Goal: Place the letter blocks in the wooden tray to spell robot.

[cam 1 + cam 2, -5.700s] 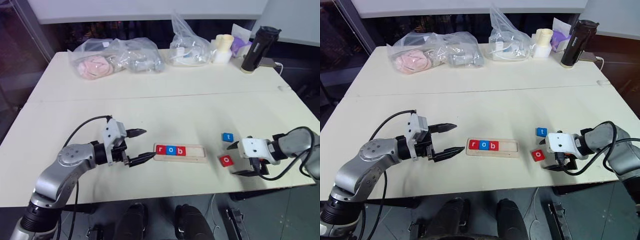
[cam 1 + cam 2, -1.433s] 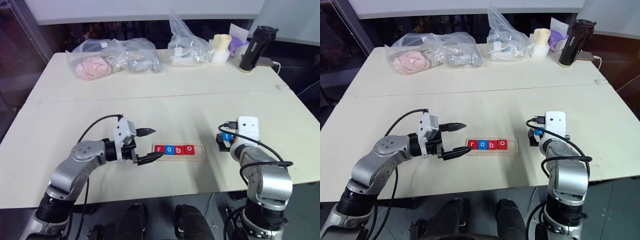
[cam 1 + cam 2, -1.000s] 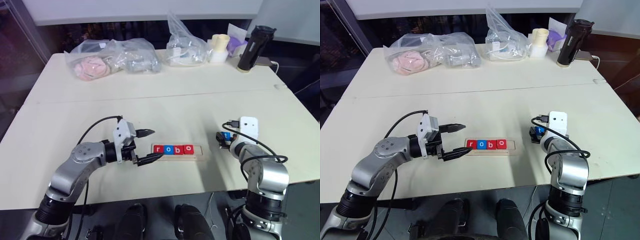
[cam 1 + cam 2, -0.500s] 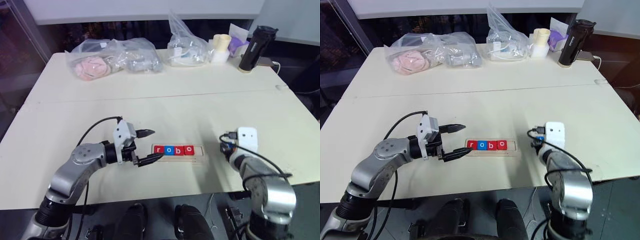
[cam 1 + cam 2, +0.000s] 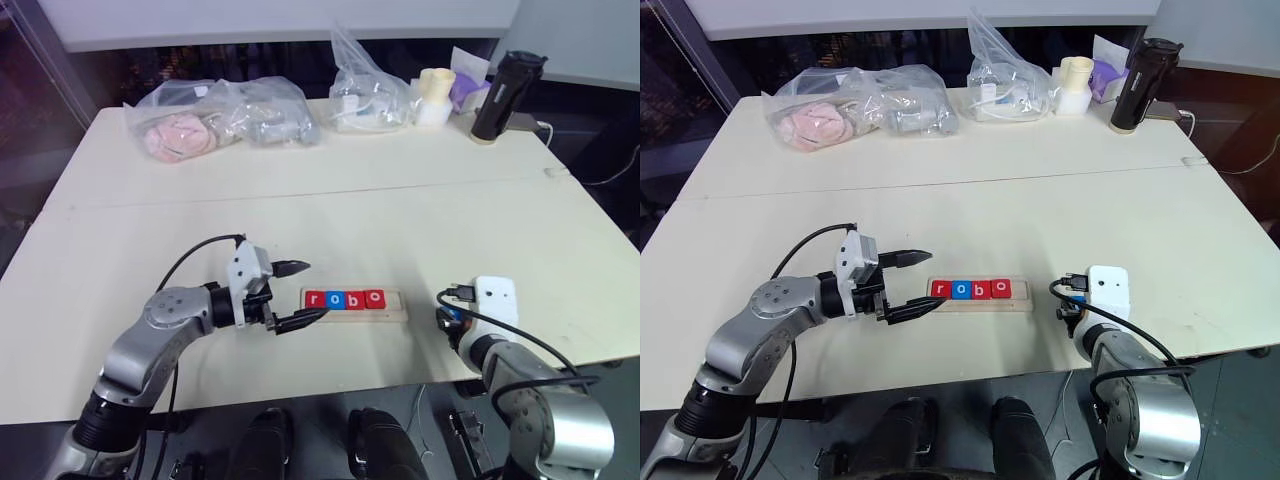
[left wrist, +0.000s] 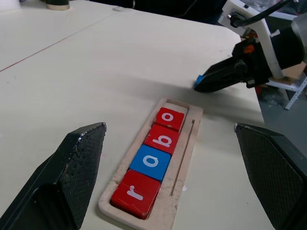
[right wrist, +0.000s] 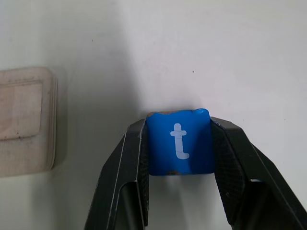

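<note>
right wrist view: blue t block (image 7: 180,142) clamped between black fingers (image 7: 229,163).

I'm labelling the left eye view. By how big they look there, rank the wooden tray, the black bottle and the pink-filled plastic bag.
1. Pink-filled plastic bag, the largest.
2. and 3. Wooden tray and black bottle: they look alike, and the bottle stands much farther away, so I won't rank them.
</note>
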